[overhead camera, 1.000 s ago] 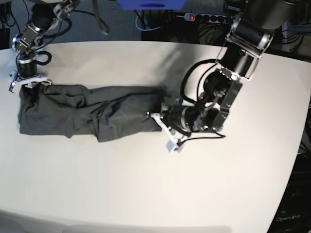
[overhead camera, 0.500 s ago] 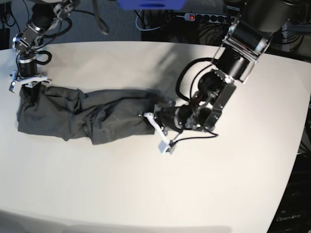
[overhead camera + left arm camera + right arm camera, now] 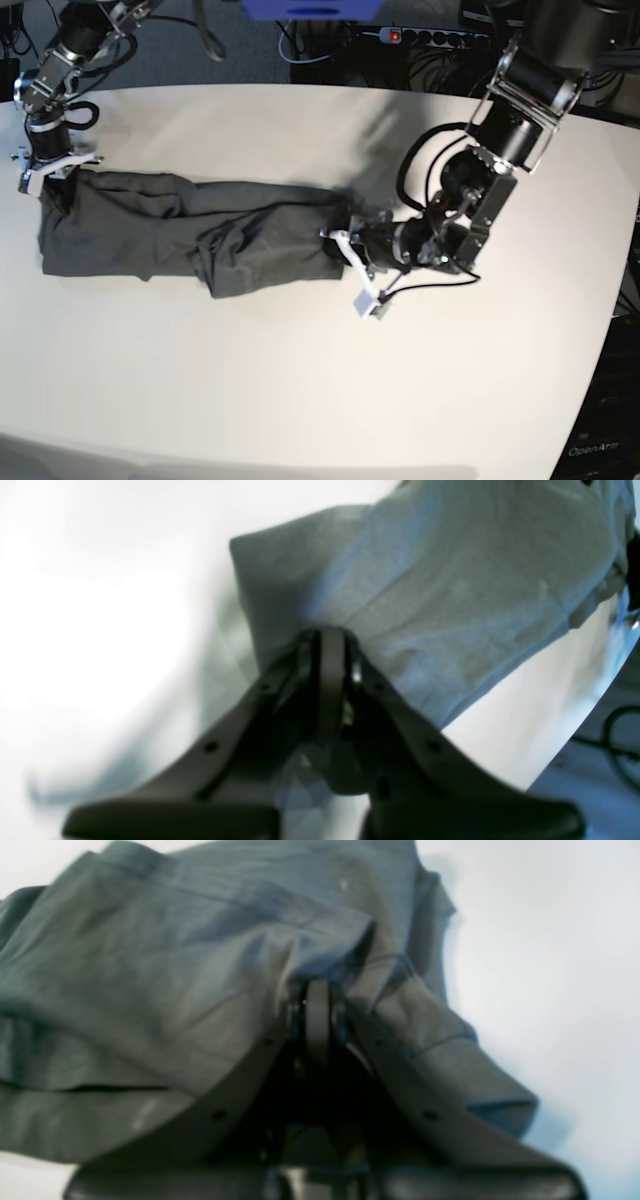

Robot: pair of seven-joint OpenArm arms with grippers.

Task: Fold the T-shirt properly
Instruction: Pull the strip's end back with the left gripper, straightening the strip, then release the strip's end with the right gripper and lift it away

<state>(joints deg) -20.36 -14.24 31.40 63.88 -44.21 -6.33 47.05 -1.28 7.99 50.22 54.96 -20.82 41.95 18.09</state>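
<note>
The dark grey T-shirt lies as a long bunched band across the left half of the white table. My left gripper is at the band's right end, shut on the cloth. In the left wrist view its closed fingertips pinch a fold of the T-shirt, which is lifted a little off the table. My right gripper holds the band's far left corner. In the right wrist view that gripper is shut on rumpled T-shirt fabric.
A power strip with a red switch and loose cables lie beyond the table's back edge, beside a blue object. The table's right edge curves away near a dark rack.
My left gripper first slid left, bunching the cloth, and has now pulled back to the right, drawing the T-shirt straighter. The right gripper shifted slightly up and left with its corner.
</note>
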